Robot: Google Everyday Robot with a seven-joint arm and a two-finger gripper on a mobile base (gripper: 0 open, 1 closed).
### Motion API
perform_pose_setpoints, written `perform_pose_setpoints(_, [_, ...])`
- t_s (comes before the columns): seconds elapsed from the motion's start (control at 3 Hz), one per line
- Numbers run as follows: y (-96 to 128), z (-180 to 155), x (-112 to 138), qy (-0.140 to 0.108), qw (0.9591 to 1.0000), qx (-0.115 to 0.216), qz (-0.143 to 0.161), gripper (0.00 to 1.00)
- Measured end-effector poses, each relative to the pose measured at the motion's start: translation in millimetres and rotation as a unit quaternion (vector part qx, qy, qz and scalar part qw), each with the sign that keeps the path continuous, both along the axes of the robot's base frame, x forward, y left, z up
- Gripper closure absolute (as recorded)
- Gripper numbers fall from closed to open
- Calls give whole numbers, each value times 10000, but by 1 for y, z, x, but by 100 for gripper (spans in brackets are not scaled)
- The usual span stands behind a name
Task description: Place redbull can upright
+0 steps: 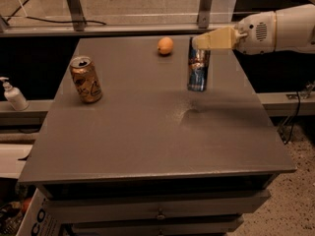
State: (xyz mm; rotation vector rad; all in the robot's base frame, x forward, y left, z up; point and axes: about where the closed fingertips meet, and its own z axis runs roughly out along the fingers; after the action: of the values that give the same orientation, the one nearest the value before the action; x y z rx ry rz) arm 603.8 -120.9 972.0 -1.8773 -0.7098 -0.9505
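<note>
The redbull can (pixel 198 70), slim with silver and blue panels, hangs upright over the right rear part of the grey table (pixel 147 136). Its shadow lies on the tabletop a little in front of it, so it looks slightly above the surface. My gripper (pixel 200 44) reaches in from the right on a white arm. Its beige fingers (pixel 216 38) are shut on the can's top end, which hides the top.
A wider gold-orange can (pixel 86 79) stands upright at the table's left. An orange (pixel 165 45) lies at the back, left of the redbull can. A white pump bottle (pixel 13 95) stands on a ledge off the left edge. Metal rails run behind the table.
</note>
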Motion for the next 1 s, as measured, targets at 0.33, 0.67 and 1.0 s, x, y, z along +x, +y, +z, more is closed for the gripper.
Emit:
perform_pose_setpoints(0.33, [6, 2, -6, -528, 9974, 113, 472, 100])
perform_pose_setpoints(0.67, [6, -1, -14, -954, 9918, 168, 835, 100])
perform_pose_setpoints(1.0, [4, -6, -23, -1271, 9855, 122, 1120, 100])
